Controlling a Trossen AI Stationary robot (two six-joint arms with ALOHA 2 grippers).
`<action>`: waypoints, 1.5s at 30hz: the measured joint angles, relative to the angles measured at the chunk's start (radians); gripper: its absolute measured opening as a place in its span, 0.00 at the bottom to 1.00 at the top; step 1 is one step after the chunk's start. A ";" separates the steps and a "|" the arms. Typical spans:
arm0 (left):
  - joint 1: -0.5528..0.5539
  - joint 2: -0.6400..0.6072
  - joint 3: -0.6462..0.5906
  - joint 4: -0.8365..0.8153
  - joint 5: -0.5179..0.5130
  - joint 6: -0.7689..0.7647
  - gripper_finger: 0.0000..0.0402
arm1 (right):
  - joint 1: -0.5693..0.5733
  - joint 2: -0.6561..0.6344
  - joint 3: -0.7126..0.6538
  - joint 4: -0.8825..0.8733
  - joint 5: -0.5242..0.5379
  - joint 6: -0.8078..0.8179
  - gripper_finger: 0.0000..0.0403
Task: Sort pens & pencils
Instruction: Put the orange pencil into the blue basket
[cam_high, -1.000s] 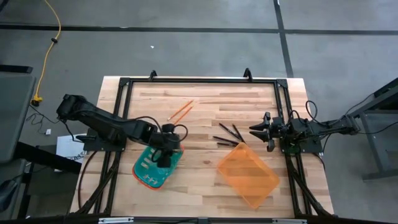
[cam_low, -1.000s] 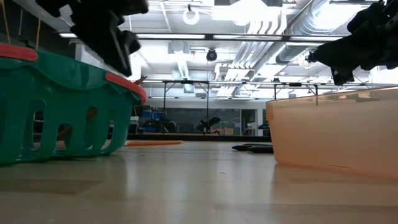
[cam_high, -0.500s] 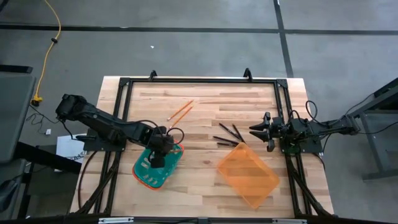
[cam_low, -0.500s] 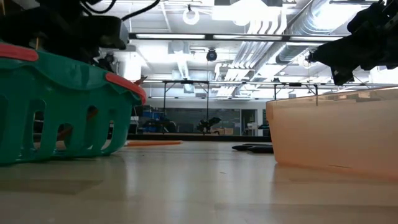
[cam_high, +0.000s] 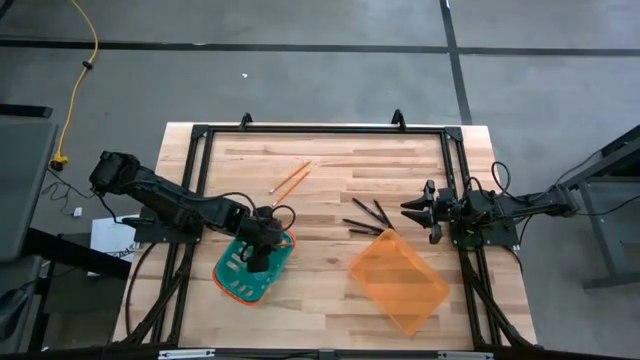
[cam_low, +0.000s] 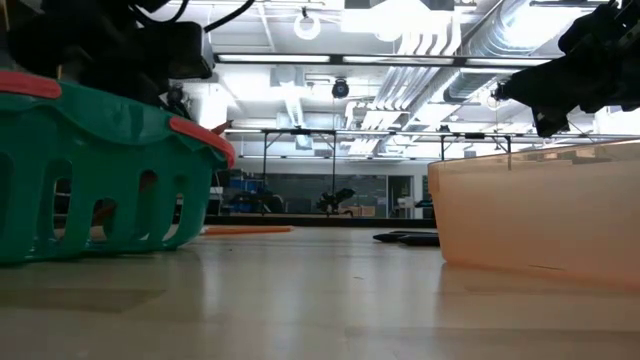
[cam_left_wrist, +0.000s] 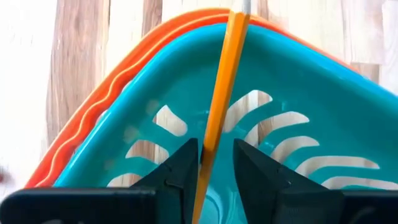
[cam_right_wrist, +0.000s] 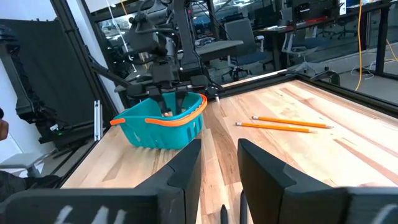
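Observation:
My left gripper (cam_high: 257, 255) is down inside the teal basket with the orange rim (cam_high: 235, 282). Its fingers (cam_left_wrist: 186, 165) stand on either side of one orange pencil (cam_left_wrist: 222, 93), slightly open. That pencil's metal-capped end (cam_left_wrist: 244, 5) lies over the basket's rim (cam_left_wrist: 186, 25). Two more pencils (cam_high: 290, 178) lie flat on the table toward the far edge. Several dark pens (cam_high: 365, 218) lie on the wood beside the clear orange bin (cam_high: 398, 282). My right gripper (cam_high: 410, 212) waits open, right of the pens. My left gripper has the pencil's shaft (cam_left_wrist: 208, 155) close against the inner side of one finger, and a bare gap shows between it and the other finger (cam_left_wrist: 249, 165). I cannot tell whether it touches. The fingers point down into the basket, along the pencil.
A black frame (cam_high: 320, 128) borders the table. Bare wood lies between the basket and the orange bin (cam_low: 540, 210). The basket (cam_right_wrist: 163, 121) and the two loose pencils (cam_right_wrist: 280, 122) show in the right wrist view, the pens (cam_low: 405, 238) low on the table in the low view.
My left gripper has moved down into the basket and a little toward the table's left and near edges. Over the last half second it has kept moving slowly.

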 joint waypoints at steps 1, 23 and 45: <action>0.000 0.000 0.000 0.006 -0.002 0.000 0.22 | 0.000 0.000 0.000 0.000 0.000 0.000 0.24; 0.000 0.000 -0.063 0.159 -0.031 0.007 0.17 | 0.000 0.000 0.000 0.000 0.000 0.000 0.24; 0.000 -0.003 0.182 -0.153 -0.054 -0.091 0.07 | 0.000 0.000 0.000 0.000 0.000 0.000 0.24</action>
